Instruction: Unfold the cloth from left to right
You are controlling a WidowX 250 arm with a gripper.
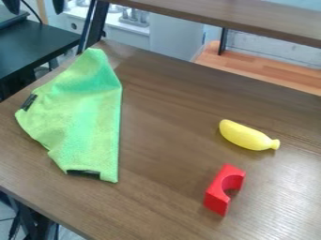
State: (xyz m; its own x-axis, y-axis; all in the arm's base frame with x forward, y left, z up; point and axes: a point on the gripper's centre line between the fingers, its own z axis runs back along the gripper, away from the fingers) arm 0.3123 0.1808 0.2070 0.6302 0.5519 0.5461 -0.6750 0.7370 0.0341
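Green cloth (pixel 81 112) part-folded, left | banana (pixel 246 136), red block (pixel 219 194) right | jaws (pixel 35 6) wide apart, empty

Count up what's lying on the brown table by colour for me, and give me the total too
Green: 1, the cloth
Yellow: 1, the banana
Red: 1, the block
Total: 3

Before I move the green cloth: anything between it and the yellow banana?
Nothing. Just bare brown tabletop between the cloth and the banana, seen in the camera view.
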